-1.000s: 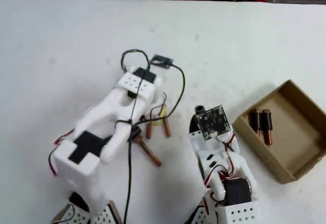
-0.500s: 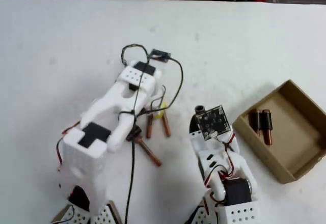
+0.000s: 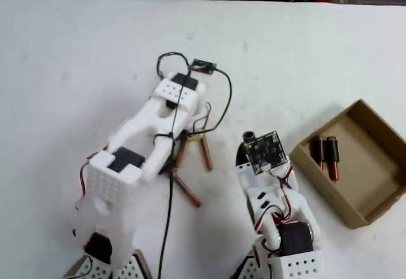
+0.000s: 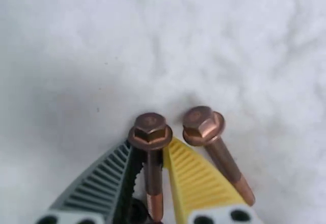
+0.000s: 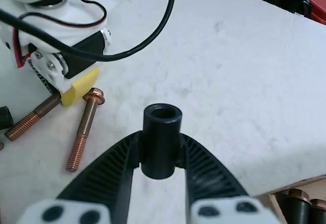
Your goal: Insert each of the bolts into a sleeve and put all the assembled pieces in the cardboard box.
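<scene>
My left gripper [image 4: 150, 151] is shut on a copper bolt [image 4: 151, 147], its hex head poking out past the grey and yellow fingers. A second bolt [image 4: 214, 147] lies on the table right beside the yellow finger. From above, the left gripper [image 3: 184, 143] sits low over the table with the held bolt [image 3: 180, 153], the loose bolt [image 3: 206, 153] alongside and a third bolt [image 3: 186, 190] nearer the arm bases. My right gripper [image 5: 160, 141] is shut on a black sleeve [image 5: 162, 127] held upright, its bore open. The sleeve [image 3: 248, 137] stands right of the bolts.
The cardboard box [image 3: 374, 212] sits at the right of the white table, holding two assembled pieces [image 3: 324, 155] near its far-left wall. A black cable [image 3: 222, 98] loops off the left wrist. In the right wrist view the loose bolt [image 5: 84, 130] lies near the left gripper's yellow finger [image 5: 79, 89].
The left arm has shifted a little farther from the table's front edge and its elbow has come lower. The bolt at its fingers now lies more tilted. The right arm has kept still.
</scene>
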Available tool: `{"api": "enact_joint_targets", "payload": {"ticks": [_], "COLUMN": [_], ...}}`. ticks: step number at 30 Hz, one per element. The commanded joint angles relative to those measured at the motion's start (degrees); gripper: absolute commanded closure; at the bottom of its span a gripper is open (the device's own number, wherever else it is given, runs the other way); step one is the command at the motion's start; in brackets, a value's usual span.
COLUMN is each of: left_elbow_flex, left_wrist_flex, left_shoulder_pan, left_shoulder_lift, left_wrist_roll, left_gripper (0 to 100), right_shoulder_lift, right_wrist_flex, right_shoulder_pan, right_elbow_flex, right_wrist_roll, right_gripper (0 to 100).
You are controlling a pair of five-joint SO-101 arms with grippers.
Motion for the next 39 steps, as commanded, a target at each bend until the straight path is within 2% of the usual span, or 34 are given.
{"api": "enact_joint_targets", "payload": {"ticks": [1,6,12,17,24,30,34,39], "left_elbow_flex": [-2.81,-2.81,-2.29,-2.29,-2.2,-1.32,5.45,18.9], "left_wrist_flex": [1.85,4.48,4.75,9.67,14.86,16.88,14.51,3.69], "left_shoulder_pan": [0.04,0.22,0.31,-0.84,-5.93,-9.1,-8.84,-9.27], "left_shoulder_lift": [0.84,-1.1,-9.45,-17.19,-27.47,-32.57,-38.55,-51.38], "left_wrist_roll": [0.26,0.09,0.0,-0.26,-4.48,-4.75,-5.27,-6.33], "left_gripper": [98,98,98,98,98,98,98,98], "right_shoulder_lift": [-0.92,-0.92,-0.92,-0.92,-0.92,-0.92,-0.92,-0.92], "right_wrist_flex": [-1.01,-1.45,-2.86,-8.22,-14.29,-17.45,-19.56,-23.08], "right_shoulder_pan": [0.4,0.13,0.04,-0.57,-9.19,-14.55,-16.4,-16.75], "right_elbow_flex": [-0.44,0.44,0.97,4.75,8.18,8.18,8.18,8.18], "right_wrist_roll": [0.62,0.62,0.35,0.26,0.26,-0.26,-7.56,-13.19], "right_gripper": [98.1,98.1,98.1,98.1,98.2,98.2,98.2,98.2]}}
